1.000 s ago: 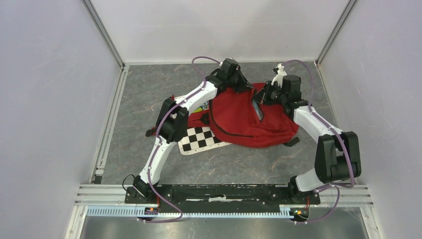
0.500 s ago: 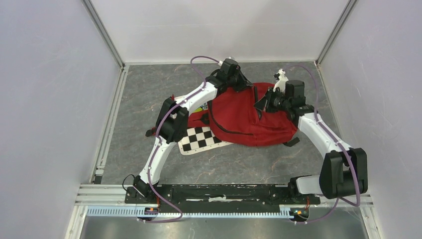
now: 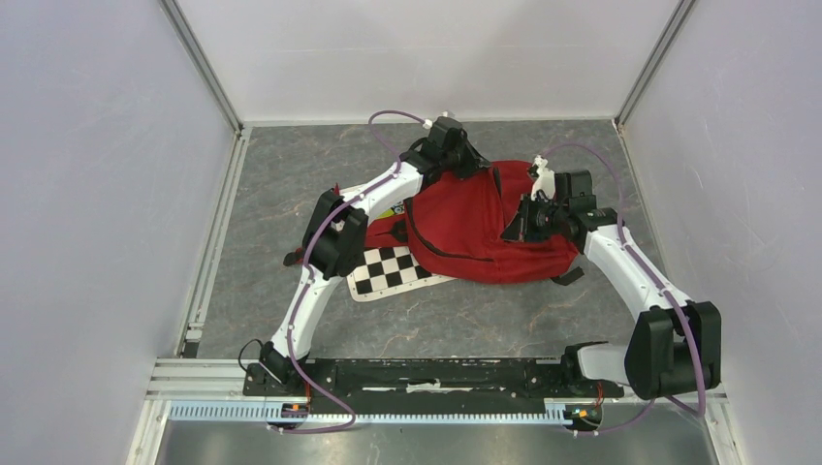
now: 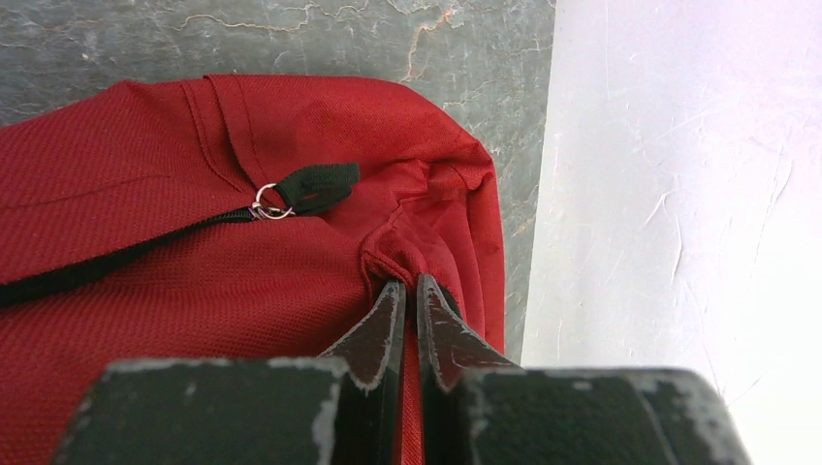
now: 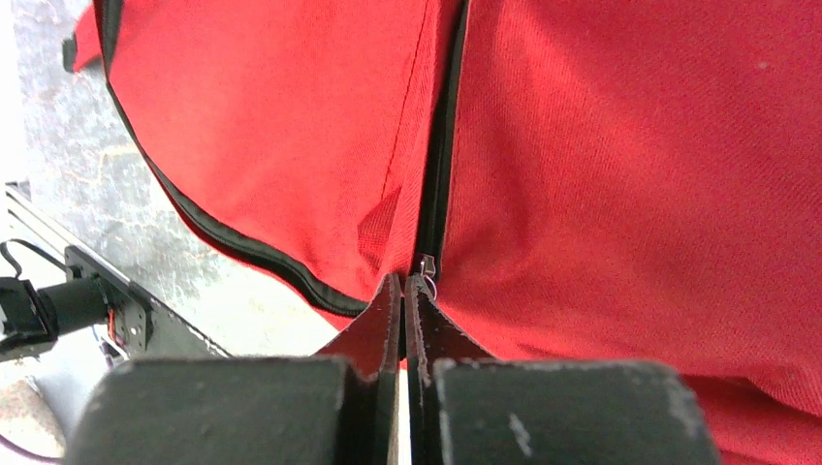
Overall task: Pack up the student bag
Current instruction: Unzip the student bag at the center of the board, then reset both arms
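Right gripper (image 5: 404,283) pinched shut on zipper pull (image 5: 426,264), zipper track (image 5: 440,145) running from its tips toward 12 o'clock across student bag (image 5: 630,145); left gripper (image 4: 408,288) clamps a fabric fold.

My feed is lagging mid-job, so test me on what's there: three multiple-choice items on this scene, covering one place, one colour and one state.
1. Where is the checkered board?
A. On top of the student bag
B. Beside the bag's left edge
C. Against the back wall

2. What colour is the zip tape?
A. White
B. Yellow
C. Black

3. What is the left gripper doing?
A. Pinching a fold of bag fabric
B. Hanging open above the bag
C. Gripping the board

Answers:
1 B: the top view shows it poking out beside the bag.
2 C: a black line runs between the red panels.
3 A: it is shut on bunched red cloth.
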Motion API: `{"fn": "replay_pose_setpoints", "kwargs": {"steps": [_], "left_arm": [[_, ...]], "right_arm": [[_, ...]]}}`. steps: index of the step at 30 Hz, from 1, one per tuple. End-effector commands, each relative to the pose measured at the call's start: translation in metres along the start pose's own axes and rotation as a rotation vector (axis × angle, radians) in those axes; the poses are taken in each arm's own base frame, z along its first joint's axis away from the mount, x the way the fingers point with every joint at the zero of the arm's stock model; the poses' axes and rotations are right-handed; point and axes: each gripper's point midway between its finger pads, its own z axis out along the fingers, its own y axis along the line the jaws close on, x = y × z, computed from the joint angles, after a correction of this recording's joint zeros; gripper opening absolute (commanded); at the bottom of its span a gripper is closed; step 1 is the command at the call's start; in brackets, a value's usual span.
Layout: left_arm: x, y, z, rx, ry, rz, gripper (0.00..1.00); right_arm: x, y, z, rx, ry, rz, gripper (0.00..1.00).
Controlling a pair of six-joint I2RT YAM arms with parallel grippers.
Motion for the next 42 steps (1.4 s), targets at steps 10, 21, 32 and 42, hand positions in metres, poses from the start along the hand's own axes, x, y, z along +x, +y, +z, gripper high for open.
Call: {"fn": "replay_pose_setpoints", "kwargs": {"steps": [10, 21, 32, 42], "left_arm": [[-0.074, -0.051, -0.043, 0.117, -0.229, 0.080, 0.31], [-0.073, -0.049, -0.146, 0.071, -0.286, 0.416, 1.00], [-0.098, 0.080, -0.319, -0.274, -0.512, 0.315, 1.00], [-0.099, 0.116, -0.448, -0.518, -0.744, 0.395, 1.00]], "right_arm": [[0.003, 0.001, -0.017, 0.032, 0.036, -0.096, 0.14], [-0.086, -0.011, -0.052, 0.211, -0.222, -0.282, 0.87], [-0.132, -0.072, -0.144, 0.524, -0.481, -0.301, 0.92], [-0.126, -0.065, -0.193, 0.620, -0.858, -0.417, 0.93]]}}
